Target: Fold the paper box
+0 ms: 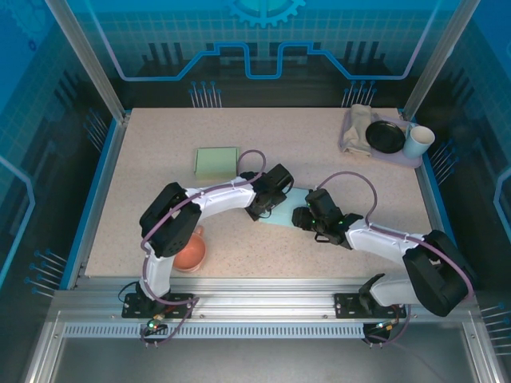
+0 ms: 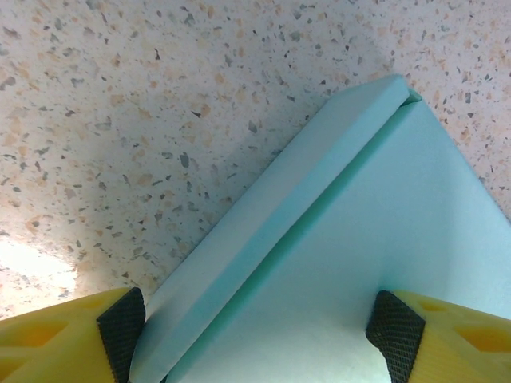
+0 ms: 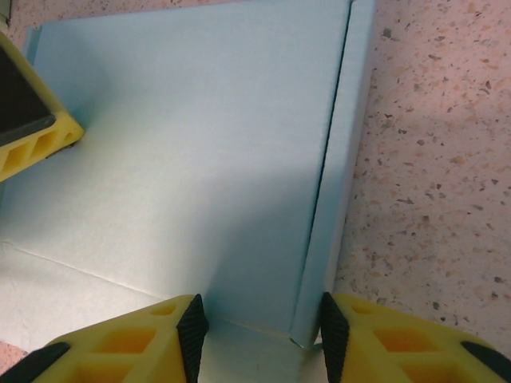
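The paper box (image 1: 289, 201) stands folded up at the middle of the table (image 1: 160, 159), side walls raised and the lid panel lying down between them, with the left gripper (image 2: 255, 327) wide open astride one flap and the right gripper (image 3: 259, 327) half open astride another, neither clamping.

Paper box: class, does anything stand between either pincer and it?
Nothing visible does. The left pincer and the right pincer are both at the paper box, each open and astride one folded edge of it.
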Motion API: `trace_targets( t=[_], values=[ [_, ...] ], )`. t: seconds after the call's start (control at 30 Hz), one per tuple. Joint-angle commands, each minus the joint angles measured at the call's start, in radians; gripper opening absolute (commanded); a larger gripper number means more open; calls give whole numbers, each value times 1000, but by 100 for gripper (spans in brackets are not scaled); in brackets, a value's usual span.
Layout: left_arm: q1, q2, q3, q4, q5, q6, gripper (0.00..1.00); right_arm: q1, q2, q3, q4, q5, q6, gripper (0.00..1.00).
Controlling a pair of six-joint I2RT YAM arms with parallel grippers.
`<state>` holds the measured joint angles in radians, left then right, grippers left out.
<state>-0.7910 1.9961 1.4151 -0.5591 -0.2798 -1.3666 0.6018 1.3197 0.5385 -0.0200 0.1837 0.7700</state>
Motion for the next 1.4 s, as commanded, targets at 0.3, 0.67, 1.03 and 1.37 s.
trace_targets(
  t=[0.3, 0.67, 1.03, 1.37],
  values=[
    [16, 58, -96, 35, 54, -56, 78, 16, -128, 3, -123, 12, -21, 48],
    [20, 56, -92, 27, 47, -58, 77, -25, -159, -20, -153, 87, -30, 58],
    [19, 55, -88, 22, 42, -63, 76, -127, -150, -39, -85, -84, -65, 51],
    [19, 59, -77, 17, 40, -64, 75, -132, -33, -27, -9, -217, -44, 46]
  ],
)
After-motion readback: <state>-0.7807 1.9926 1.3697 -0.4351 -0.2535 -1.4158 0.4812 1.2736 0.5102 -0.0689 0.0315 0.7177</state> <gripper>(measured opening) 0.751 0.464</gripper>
